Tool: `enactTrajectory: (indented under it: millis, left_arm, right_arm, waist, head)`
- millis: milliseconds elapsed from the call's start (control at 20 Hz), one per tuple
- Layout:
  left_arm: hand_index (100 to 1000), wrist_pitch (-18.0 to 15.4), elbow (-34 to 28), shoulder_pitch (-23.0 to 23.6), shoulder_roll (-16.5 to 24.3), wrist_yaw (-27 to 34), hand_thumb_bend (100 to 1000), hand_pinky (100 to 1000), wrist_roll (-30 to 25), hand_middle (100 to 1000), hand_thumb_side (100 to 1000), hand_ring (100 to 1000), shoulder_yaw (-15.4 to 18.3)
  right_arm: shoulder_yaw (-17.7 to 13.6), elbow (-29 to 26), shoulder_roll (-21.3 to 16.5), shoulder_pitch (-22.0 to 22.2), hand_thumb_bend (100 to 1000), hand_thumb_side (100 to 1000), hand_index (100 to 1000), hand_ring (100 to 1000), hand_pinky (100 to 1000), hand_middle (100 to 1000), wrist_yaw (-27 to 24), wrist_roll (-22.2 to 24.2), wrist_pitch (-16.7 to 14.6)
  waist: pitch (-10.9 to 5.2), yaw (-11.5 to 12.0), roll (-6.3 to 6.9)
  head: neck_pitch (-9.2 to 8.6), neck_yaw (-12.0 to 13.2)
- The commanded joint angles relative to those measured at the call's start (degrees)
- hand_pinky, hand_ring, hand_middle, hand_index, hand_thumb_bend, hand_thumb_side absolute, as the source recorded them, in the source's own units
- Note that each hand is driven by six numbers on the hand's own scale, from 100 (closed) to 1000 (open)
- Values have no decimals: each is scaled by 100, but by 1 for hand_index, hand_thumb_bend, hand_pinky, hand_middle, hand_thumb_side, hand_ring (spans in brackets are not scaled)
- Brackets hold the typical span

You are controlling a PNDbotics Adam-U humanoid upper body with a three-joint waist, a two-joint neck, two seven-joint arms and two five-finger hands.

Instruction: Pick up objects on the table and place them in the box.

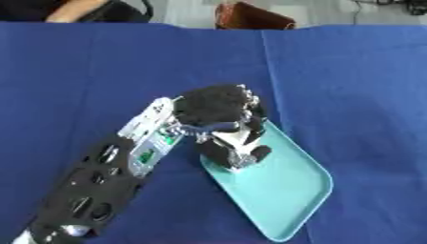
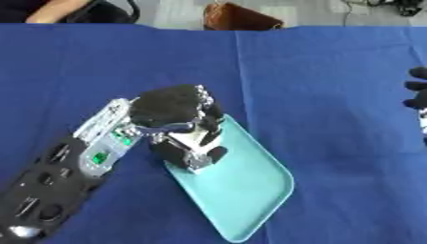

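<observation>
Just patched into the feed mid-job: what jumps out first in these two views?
The left hand dominates mid-frame, its black bulk hanging over the far-left end of a teal tray that lies askew on the blue tablecloth. Its fingers hold something white. The right hand only peeks in at the right edge of the right eye view.

The tray (image 1: 292, 195) lies on the table (image 1: 83, 71), right of centre. The left hand (image 1: 221, 121) is over its far-left end.

Blue-clothed table (image 1: 350, 71), pale floor (image 1: 183, 9) beyond (brown object (image 1: 250, 19) there)
</observation>
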Motion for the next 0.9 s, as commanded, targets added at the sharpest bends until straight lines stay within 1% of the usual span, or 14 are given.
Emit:
enactTrajectory:
  millis: [50,100,150,200,250,350,400,600,900]
  left_arm:
    - [477,-70,23,-56,18,-120,106,100,-15,403,923,251,-57]
    - [477,-105,53,-45,11,-142,106,100,-73,403,923,251,-65]
    - [677,-136,77,-37,7,-156,174,388,-129,597,1000,509,-68]
    - [666,-163,93,-31,3,-159,170,370,-188,583,1000,493,-69]
    - [749,-185,100,-25,-1,-151,196,495,-246,713,1000,626,-71]
    - [790,-214,94,-13,-4,-123,198,568,-367,774,1000,698,-78]
    - [802,-235,89,-3,-5,-103,197,585,-439,791,1000,720,-88]
    - [813,-258,68,17,-6,13,192,632,-645,815,1000,753,-81]
    - [850,-221,32,33,5,140,173,701,-782,861,1000,804,-62]
  right_arm:
    - [-43,-131,-54,-99,100,783,914,828,709,857,21,-10,-22]
    - [-42,-131,-55,-100,100,783,914,828,709,857,24,-9,-22]
    - [-41,-129,-55,-96,100,786,914,828,709,857,26,-7,-21]
    - [-42,-126,-52,-88,100,786,914,828,709,857,28,-5,-20]
    - [-42,-125,-48,-82,100,788,914,828,709,857,29,-3,-20]
    - [-43,-126,-44,-79,100,786,914,828,709,857,33,0,-20]
    - [-43,-127,-43,-81,100,786,914,828,709,857,34,0,-20]
    - [-45,-121,-44,-76,100,787,914,828,709,857,39,-1,-19]
    - [-47,-118,-39,-76,100,785,914,828,709,857,45,0,-20]
  waist:
    - [-87,-16,-25]
    - [-89,-15,-28]
    - [-91,-11,-29]
    - [-94,-5,-29]
    - [-97,2,-29]
    - [-102,11,-28]
    - [-104,13,-28]
    - [-108,23,-35]
    - [-118,36,-43]
  head:
    - [-89,16]
    - [-90,12]
    - [-89,10]
    - [-86,11]
    - [-84,11]
    - [-82,5]
    - [-84,1]
    - [-84,-2]
    - [-85,-5]
